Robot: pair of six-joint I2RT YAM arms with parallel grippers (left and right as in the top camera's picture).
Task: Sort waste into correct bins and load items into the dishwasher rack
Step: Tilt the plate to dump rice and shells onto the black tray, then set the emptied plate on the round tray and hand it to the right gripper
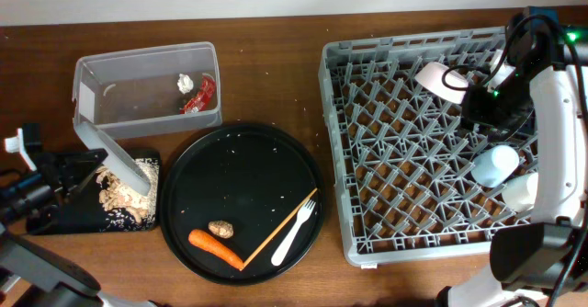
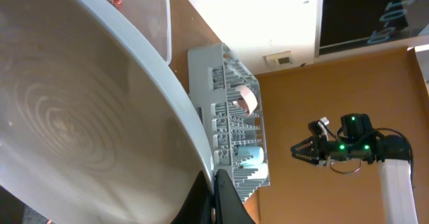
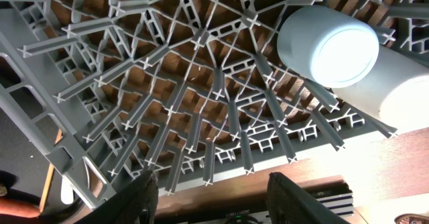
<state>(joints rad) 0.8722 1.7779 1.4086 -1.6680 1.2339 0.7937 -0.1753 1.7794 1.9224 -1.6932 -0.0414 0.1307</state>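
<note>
Overhead view has your left claw (image 2: 213, 194) clamped on the rim of the plate (image 1: 118, 164), which tilts steeply just above the black tray (image 1: 83, 224) where the crumbs (image 1: 115, 197) lie. If you tip further or the grip slackens, the plate could slide out, or crumbs could spill past the tray's edge onto the counter (image 1: 276, 68). The tub (image 1: 147, 91) wall stands just beyond the plate's upper edge, so swing away from it. Your right claw (image 3: 218, 194) hangs partly open and empty over the rack (image 3: 167, 103), with the blue cup (image 3: 328, 46) close ahead; lift before crossing.
</note>
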